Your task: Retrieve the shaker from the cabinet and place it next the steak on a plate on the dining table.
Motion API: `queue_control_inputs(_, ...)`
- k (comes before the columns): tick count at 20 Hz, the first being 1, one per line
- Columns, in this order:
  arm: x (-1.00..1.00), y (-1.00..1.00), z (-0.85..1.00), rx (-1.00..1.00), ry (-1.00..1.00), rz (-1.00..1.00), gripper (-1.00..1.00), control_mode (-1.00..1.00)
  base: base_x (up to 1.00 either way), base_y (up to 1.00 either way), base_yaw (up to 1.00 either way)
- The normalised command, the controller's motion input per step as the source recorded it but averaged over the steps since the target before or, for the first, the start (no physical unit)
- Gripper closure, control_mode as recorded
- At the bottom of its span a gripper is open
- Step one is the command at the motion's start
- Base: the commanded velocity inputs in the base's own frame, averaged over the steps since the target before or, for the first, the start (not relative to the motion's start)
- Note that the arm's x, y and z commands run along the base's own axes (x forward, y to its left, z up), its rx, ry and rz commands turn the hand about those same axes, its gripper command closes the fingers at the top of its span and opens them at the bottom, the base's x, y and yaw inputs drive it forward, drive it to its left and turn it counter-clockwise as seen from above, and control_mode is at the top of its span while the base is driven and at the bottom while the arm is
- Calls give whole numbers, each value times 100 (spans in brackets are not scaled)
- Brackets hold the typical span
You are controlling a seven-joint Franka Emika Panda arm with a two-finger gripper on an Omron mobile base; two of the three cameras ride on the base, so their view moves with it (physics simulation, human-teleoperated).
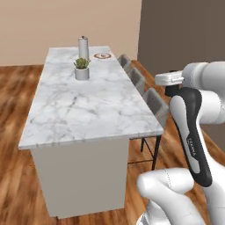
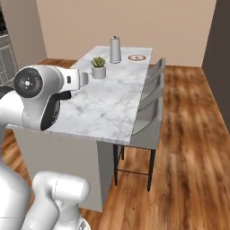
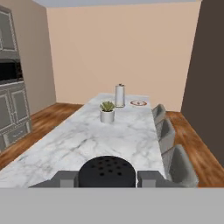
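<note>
shaker [image 3: 107,171] in tool [image 3: 107,178], over dining table [image 3: 87,144]

A home kitchen-diner, rendered rather than real. A long dining table [image 1: 88,105] with a white marble top is set on a wood plank floor [image 2: 188,148], with grey stools [image 3: 177,166] lined up along one long edge. Near the far end of the table a potted plant [image 3: 107,112], a paper-towel roll [image 3: 120,95] and a plate [image 3: 138,103] are laid out. Panelled cabinets [image 3: 11,113] with a built-in microwave [image 3: 9,72] can be seen against the side wall, and peach walls [image 3: 122,48] are seen behind.
</note>
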Motion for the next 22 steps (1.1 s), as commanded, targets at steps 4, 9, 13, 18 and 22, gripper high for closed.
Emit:
queue_control_inputs(4, 0, 0, 0, 0, 0, 0, 100, 100, 8, -96, -8)
queue_control_inputs(9, 0, 0, 0, 0, 0, 0, 100, 100, 8, -94, -8)
queue_control_inputs(13, 0, 0, 0, 0, 0, 0, 100, 100, 7, -92, -9)
queue_control_inputs(18, 0, 0, 0, 0, 0, 0, 100, 100, 12, -80, -10)
queue_control_inputs(22, 0, 0, 0, 0, 0, 0, 100, 100, 29, -43, -10)
